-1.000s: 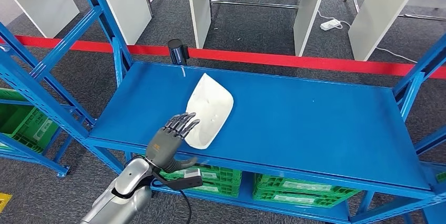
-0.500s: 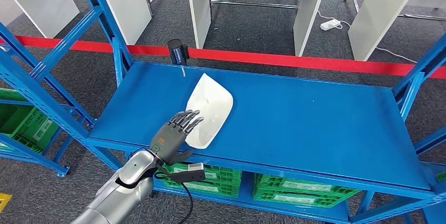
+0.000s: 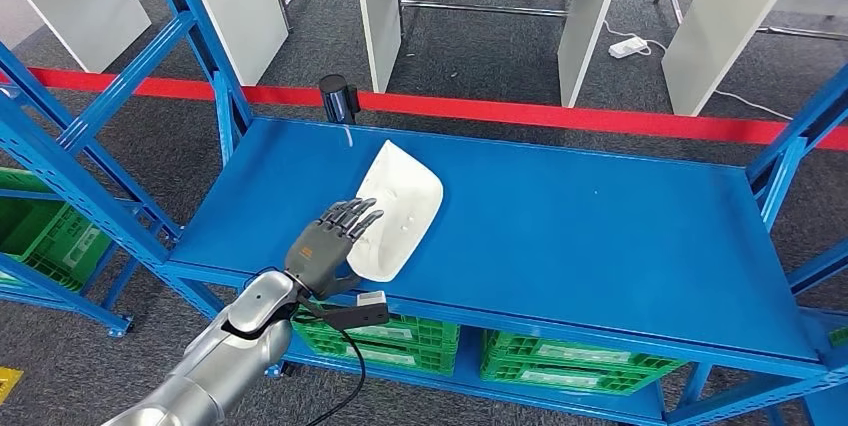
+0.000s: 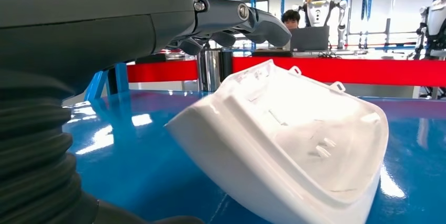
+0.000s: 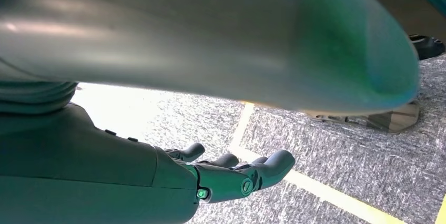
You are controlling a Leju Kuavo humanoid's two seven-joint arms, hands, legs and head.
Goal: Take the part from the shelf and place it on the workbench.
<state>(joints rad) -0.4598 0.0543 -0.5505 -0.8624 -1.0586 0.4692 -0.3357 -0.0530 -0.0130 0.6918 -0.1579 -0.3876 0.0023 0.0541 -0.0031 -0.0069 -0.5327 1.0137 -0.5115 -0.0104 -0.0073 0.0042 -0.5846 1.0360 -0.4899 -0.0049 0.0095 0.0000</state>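
The left hand [image 3: 327, 244] reaches over the front edge of the blue metal shelf [image 3: 600, 236], palm down, with its dark fingers [image 3: 356, 216] spread apart and extended above the near end of the part [image 3: 400, 208]; it holds nothing, and contact with the part cannot be confirmed. The silver left arm [image 3: 225, 356] rises from below the shelf, a black cable looping beside it. The right hand [image 5: 231, 174] hangs above grey carpet with yellow floor lines, its fingers loosely apart and holding nothing. The part, a white moulded plastic shell with a rounded end and a recessed interior bearing small tabs, lies flat on the shelf toward its left end. Behind the shelf runs a red barrier tape [image 3: 560, 114] on a dark post [image 3: 337, 98]; white tables [image 3: 488, 6] stand beyond it. Green crates [image 3: 560, 356] sit beneath the shelf.
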